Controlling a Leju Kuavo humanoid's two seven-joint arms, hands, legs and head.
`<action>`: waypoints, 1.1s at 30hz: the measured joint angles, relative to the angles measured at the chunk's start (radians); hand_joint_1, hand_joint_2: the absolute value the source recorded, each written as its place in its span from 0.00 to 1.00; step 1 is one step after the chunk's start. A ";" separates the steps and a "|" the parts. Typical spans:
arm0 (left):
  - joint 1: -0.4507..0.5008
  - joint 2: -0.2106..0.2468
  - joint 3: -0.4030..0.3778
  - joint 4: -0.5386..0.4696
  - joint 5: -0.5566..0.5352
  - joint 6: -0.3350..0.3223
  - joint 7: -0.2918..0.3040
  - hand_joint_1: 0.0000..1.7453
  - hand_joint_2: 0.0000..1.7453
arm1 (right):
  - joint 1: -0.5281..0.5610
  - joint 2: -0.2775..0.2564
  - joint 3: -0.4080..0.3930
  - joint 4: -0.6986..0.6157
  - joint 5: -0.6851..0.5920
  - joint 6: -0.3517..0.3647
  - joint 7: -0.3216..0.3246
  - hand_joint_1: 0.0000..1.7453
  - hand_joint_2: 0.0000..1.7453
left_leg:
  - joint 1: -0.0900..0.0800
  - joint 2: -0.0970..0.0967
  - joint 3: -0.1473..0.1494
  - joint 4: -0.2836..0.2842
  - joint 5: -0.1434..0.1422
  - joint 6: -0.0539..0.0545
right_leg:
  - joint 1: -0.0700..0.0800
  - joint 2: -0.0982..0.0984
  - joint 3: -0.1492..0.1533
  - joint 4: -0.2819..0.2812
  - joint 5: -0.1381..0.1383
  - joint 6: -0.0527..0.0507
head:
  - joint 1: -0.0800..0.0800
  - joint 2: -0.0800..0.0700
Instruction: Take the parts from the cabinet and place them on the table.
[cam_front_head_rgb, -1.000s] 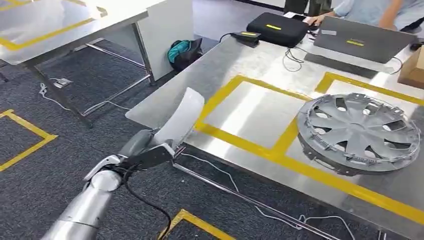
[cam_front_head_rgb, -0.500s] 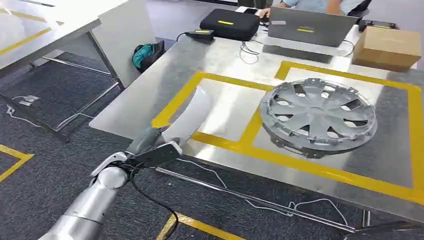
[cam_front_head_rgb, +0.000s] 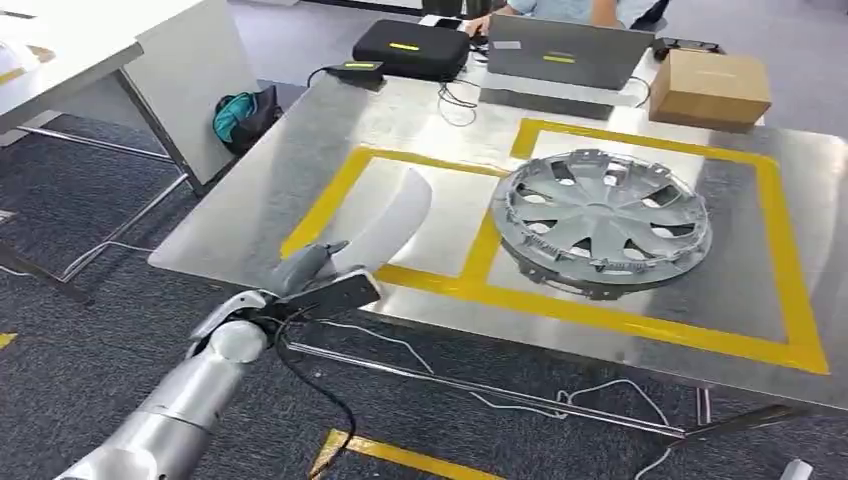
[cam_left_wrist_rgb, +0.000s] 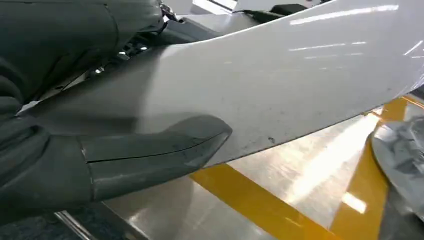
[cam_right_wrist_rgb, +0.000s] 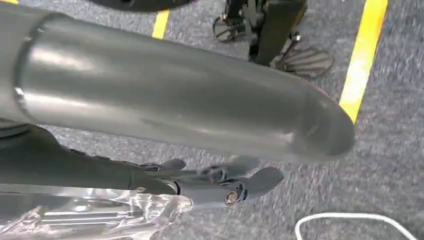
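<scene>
Left hand (cam_front_head_rgb: 300, 285) clamped on white curved panel (cam_front_head_rgb: 385, 222), long axis running up and forward. Taped table square (cam_front_head_rgb: 330, 190) just beyond the fingertips. Right hand (cam_right_wrist_rgb: 220, 185): empty.

Bright overhead glare on steel table (cam_front_head_rgb: 300, 190), wrist views blurred (close)

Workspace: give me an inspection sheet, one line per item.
Surface: steel table, two yellow-taped squares.
Job's things: white curved panel held over the near-left square; hubcap in the right square.
Clutter: black case, laptop, cardboard box.
Hands: left hand grips the panel; right hand is empty.
Cables: white cable under the table.
Surroundings: carpet, teal bag, a person behind the laptop.
</scene>
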 joint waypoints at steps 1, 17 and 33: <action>-0.004 0.000 0.000 0.003 -0.006 0.010 0.006 1.00 1.00 | -0.001 0.000 0.000 0.000 0.000 0.002 -0.002 0.00 0.00 | 0.000 0.000 -0.001 0.000 0.000 0.002 | 0.000 0.000 0.000 -0.003 0.002 0.005 | 0.000 0.000; -0.088 -0.011 -0.055 0.035 -0.321 0.180 0.140 1.00 1.00 | -0.001 0.003 0.000 0.007 0.021 0.010 -0.006 0.00 0.00 | 0.001 0.000 -0.009 0.001 0.003 0.007 | -0.003 -0.001 -0.007 -0.006 0.006 0.048 | 0.000 0.000; -0.225 -0.062 -0.121 0.269 -0.602 0.198 0.227 1.00 1.00 | -0.011 0.003 0.009 0.013 0.054 0.017 -0.012 0.00 0.00 | 0.001 0.000 -0.011 0.001 0.005 0.006 | -0.003 -0.001 -0.009 -0.004 0.006 0.047 | 0.000 0.000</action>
